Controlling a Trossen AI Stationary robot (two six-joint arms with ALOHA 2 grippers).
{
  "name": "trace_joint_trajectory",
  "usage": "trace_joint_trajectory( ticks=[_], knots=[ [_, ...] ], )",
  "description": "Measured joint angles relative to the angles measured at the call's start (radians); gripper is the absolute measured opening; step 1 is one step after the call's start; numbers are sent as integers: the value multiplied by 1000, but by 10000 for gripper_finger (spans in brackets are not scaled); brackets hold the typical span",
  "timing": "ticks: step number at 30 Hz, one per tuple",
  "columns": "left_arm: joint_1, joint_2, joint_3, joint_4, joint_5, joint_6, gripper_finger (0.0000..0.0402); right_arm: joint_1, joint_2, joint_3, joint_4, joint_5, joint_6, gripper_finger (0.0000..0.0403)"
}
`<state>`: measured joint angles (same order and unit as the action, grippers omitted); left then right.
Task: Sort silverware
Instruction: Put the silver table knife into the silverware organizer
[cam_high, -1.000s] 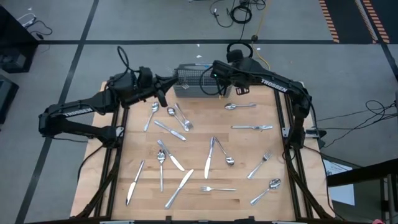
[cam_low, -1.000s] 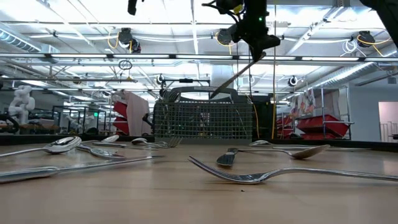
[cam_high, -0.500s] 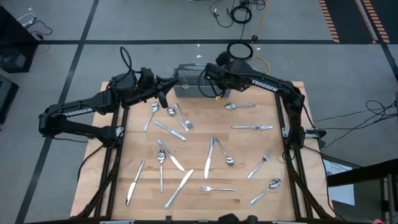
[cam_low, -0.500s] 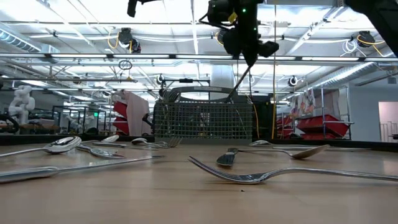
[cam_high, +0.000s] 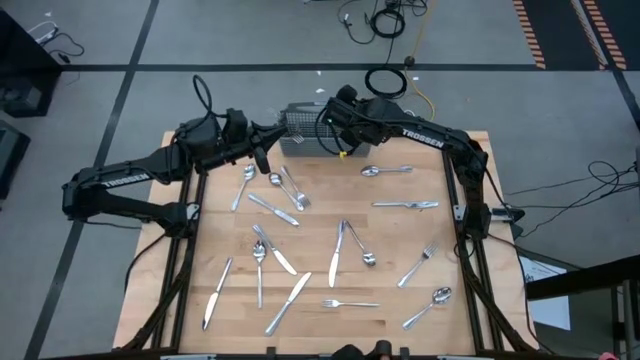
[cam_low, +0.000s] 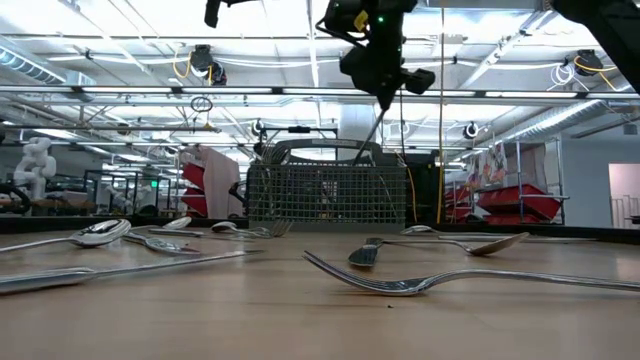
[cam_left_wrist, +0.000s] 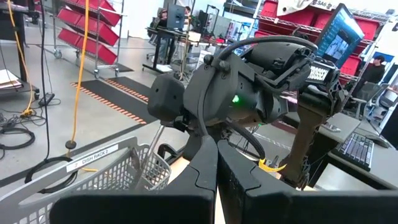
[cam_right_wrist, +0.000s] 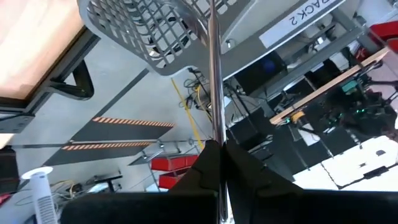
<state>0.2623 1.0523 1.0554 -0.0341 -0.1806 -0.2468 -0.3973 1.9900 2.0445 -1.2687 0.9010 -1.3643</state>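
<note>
My right gripper (cam_high: 337, 118) hovers above the grey wire-mesh basket (cam_high: 305, 140) at the table's far edge and is shut on one slim piece of silverware (cam_low: 371, 128). I cannot tell which kind of piece it is. Its lower end dips behind the basket's rim (cam_low: 325, 150). My left gripper (cam_high: 263, 158) waits shut just left of the basket, holding nothing. Several forks, spoons and knives lie flat on the wooden table, among them a spoon (cam_high: 385, 171), a knife (cam_high: 335, 254) and a fork (cam_low: 440, 280). My right gripper pinches the silverware piece by its upper end (cam_right_wrist: 214, 134) between its two fingers, which come from above and point down. The piece (cam_right_wrist: 212, 62) runs on along the fingers' line. It hangs steeply below the gripper (cam_low: 384, 92), lifted clear of the table, its lower end at the basket (cam_right_wrist: 155, 31).
The basket (cam_left_wrist: 112, 174) bears a label reading DISH RACK 2. Loose pieces are scattered over most of the tabletop (cam_high: 400, 240): spoons and a knife near my left gripper (cam_high: 275, 195), forks toward the right edge (cam_high: 417, 266). The two arms stand close together at the far edge.
My right gripper has moved toward the table's left, over the basket, staying shut. The piece it holds has tipped from a strong slant to nearly upright, and its lower end has stayed at the basket's rim.
</note>
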Motion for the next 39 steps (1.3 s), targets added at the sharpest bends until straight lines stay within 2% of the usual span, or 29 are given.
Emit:
trace_joint_trajectory(
  ticks=[12,17,23,28,31,34,36,39],
  knots=[
    [0,0,0,1,0,0,8,0,0,0,13,-105,-44,5],
    [0,0,0,2,0,0,8,0,0,0,13,-149,-46,40],
    [0,0,0,2,0,0,8,-1,0,0,56,-149,-33,94],
    [0,0,0,2,0,1,8,-1,-1,0,195,-136,19,124],
    [0,0,0,2,-6,1,8,2,-3,0,296,-94,31,136],
    [0,0,0,2,-7,20,8,3,-9,9,349,-1,102,144],
    [0,0,0,2,-8,28,8,3,-22,36,309,33,229,148],
    [0,0,0,1,-8,33,8,12,-77,87,90,-45,492,153]
  ],
)
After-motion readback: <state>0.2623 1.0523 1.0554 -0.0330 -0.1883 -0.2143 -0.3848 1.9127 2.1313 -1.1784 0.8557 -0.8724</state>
